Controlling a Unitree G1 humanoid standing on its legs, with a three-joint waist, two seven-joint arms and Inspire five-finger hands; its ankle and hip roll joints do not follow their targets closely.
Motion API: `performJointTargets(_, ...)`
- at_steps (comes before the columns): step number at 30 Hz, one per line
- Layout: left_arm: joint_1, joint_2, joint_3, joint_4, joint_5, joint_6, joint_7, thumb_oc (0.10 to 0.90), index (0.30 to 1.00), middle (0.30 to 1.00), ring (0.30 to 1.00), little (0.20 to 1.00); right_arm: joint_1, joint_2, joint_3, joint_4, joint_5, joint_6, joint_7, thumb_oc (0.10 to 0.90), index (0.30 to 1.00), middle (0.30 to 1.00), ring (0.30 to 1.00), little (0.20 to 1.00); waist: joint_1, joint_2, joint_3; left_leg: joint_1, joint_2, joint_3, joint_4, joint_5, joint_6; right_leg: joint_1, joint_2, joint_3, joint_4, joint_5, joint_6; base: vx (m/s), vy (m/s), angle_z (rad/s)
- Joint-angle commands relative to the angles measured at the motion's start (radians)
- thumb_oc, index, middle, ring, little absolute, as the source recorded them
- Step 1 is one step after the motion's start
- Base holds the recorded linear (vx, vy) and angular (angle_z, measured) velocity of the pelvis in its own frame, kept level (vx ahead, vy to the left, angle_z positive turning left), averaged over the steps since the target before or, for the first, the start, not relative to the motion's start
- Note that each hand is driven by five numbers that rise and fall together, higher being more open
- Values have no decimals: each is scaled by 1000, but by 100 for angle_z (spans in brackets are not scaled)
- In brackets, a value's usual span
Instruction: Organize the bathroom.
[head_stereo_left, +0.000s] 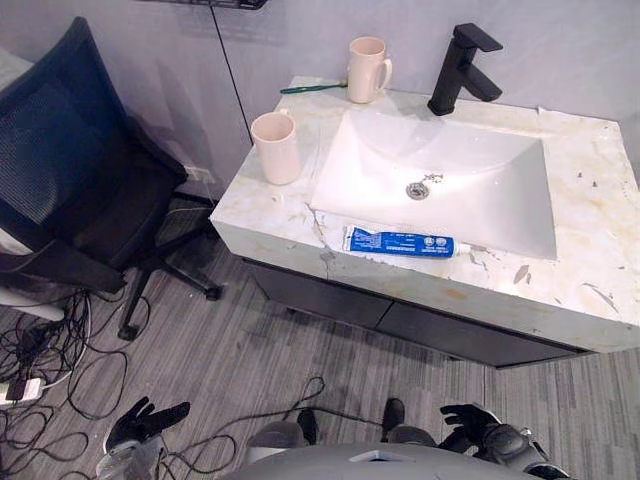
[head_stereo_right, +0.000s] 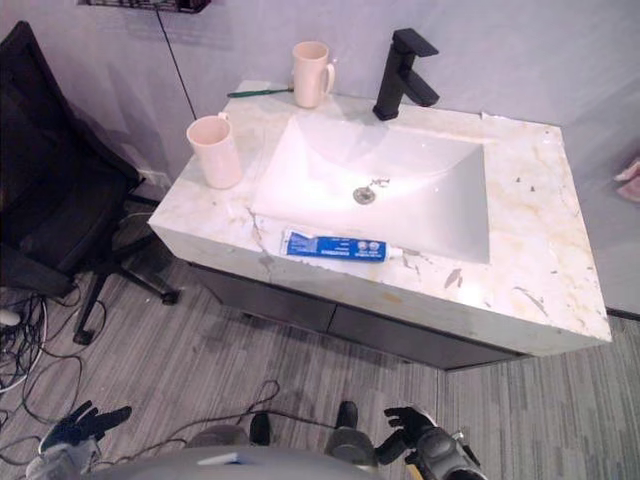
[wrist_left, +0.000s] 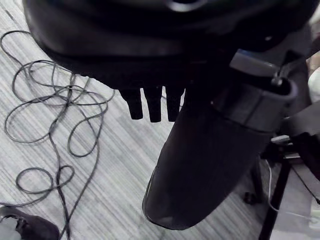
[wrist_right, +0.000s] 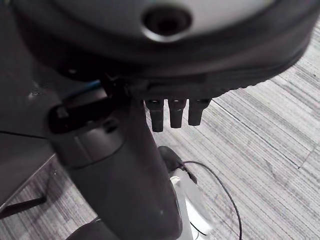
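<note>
We are finding only one thing that carries print: the blue toothpaste tube, which is lying on the front rim of the marble table, just in front of the white sink basin. We are seeing pale lettering running along the tube's length, but it is too small for us to make out any word or number. We are finding no lettering, numbers or signs on the two cream mugs, the black faucet or the green toothbrush.
</note>
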Motion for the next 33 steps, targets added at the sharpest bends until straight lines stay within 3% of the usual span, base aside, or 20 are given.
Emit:
performJointTargets(1, -17, 74, 43, -12, -26, -57, 12, 800, 900, 900, 900, 900, 4, -24, -2, -6, 30, -12, -8, 800, 900, 900, 900, 900, 7, -19, 4, -44, 42, 14, 64, -41, -38, -27, -32, -13, 51, -34, 27, 16, 1, -5)
performJointTargets(5, -9, 76, 68, -23, -43, -86, 25, 800, 900, 900, 900, 900, 15, -25, -11, -6, 27, -21, -12, 800, 900, 900, 900, 900, 6, -18, -6, -33, 45, 16, 45, -37, -42, -14, -27, -15, 34, -37, 25, 10, 9, -4)
performJointTargets(8, -16, 100, 100, -64, -53, -116, 95, 800, 900, 900, 900, 900, 18, -26, -8, -13, 32, -26, -12, 800, 900, 900, 900, 900, 8, -18, -14, -28, 48, 18, 34, -34, -44, -10, -25, -16, 28, -38, 25, -3, 21, -1)
performJointTargets(11, -30, 132, 134, -94, -37, -150, 295, 800, 900, 900, 900, 900, 18, -23, 0, -10, 31, -38, -15, 800, 900, 900, 900, 900, 11, -22, -23, -22, 49, 18, 27, -33, -45, -3, -24, -19, 18, -36, 27, -1, 2, 1)
performJointTargets(12, -49, 161, 178, -121, -68, -172, 468, 800, 900, 900, 900, 900, 11, -15, 17, -7, 33, -37, -20, 800, 900, 900, 900, 900, 15, -26, -31, -17, 53, 18, 21, -32, -46, 2, -23, -23, 13, -37, 27, 0, 0, 0)
performJointTargets(13, -51, 163, 183, -125, -67, -180, 484, 800, 900, 900, 900, 900, 9, -13, 19, -6, 33, -37, -21, 800, 900, 900, 900, 900, 15, -27, -31, -16, 53, 18, 20, -32, -46, 3, -22, -24, 13, -38, 28, 0, 0, 0)
performJointTargets(14, -83, 194, 223, -173, -40, -211, 616, 800, 900, 900, 900, 900, -2, -3, 43, -3, 38, -30, -24, 800, 900, 900, 900, 900, 20, -33, -42, -9, 59, 20, 13, -30, -47, 9, -21, -30, 11, -40, 27, 23, -36, -2)
performJointTargets(16, -118, 228, 249, -270, 34, -229, 746, 800, 900, 900, 900, 900, -8, 8, 65, 0, 55, -29, -32, 800, 900, 900, 900, 900, 27, -40, -51, 2, 65, 21, 3, -28, -48, 18, -18, -36, 8, -40, 26, 28, -57, 0)
performJointTargets(19, -144, 276, 269, -424, 131, -213, 818, 800, 900, 900, 900, 900, -11, 14, 81, -8, 63, -20, -34, 800, 900, 900, 900, 900, 34, -47, -60, 11, 70, 25, -7, -28, -50, 25, -17, -44, 3, -41, 26, 12, -49, 6)
performJointTargets(20, -157, 341, 288, -603, 230, -166, 823, 800, 900, 900, 900, 900, -5, 15, 88, -24, 68, -12, -33, 800, 900, 900, 900, 900, 38, -53, -67, 18, 73, 27, -15, -28, -50, 31, -14, -48, -2, -40, 27, 10, -75, 13)
performJointTargets(23, -164, 431, 336, -808, 297, -118, 734, 800, 900, 900, 900, 900, 10, 11, 80, -46, 59, -11, -21, 800, 900, 900, 900, 900, 43, -57, -72, 23, 77, 28, -17, -32, -50, 35, -11, -47, -4, -41, 29, -4, -52, 1)
performJointTargets(24, -165, 438, 339, -818, 308, -135, 714, 800, 900, 900, 900, 900, 11, 11, 80, -47, 56, -11, -20, 800, 900, 900, 900, 900, 43, -58, -73, 23, 77, 29, -17, -32, -50, 36, -10, -47, -4, -42, 29, -11, -51, -3)
performJointTargets(25, -169, 503, 363, -927, 306, -134, 616, 800, 900, 900, 900, 900, 15, 8, 74, -46, 53, -12, -14, 800, 900, 900, 900, 900, 48, -57, -75, 24, 78, 28, -20, -33, -51, 38, -7, -46, -8, -41, 31, -9, -41, 0)
performJointTargets(27, -172, 558, 374, -1020, 316, -161, 514, 800, 900, 900, 900, 900, 19, 8, 70, -41, 46, -15, -8, 800, 900, 900, 900, 900, 52, -56, -78, 28, 79, 26, -25, -33, -53, 42, -4, -46, -11, -41, 34, -10, -44, 1)
performJointTargets(28, -172, 558, 374, -1020, 316, -161, 514, 800, 900, 900, 900, 900, 19, 8, 70, -41, 46, -15, -8, 800, 900, 900, 900, 900, 52, -56, -78, 28, 79, 26, -25, -33, -53, 42, -4, -46, -11, -41, 34, -9, -36, 2)
performJointTargets(33, -238, 726, 374, -1133, 264, -190, 302, 800, 900, 900, 900, 900, 5, 4, 70, -2, 38, -31, 1, 800, 900, 900, 900, 900, 57, -47, -88, 37, 82, 27, -36, -29, -55, 52, 4, -40, -15, -45, 36, -3, -9, 3)
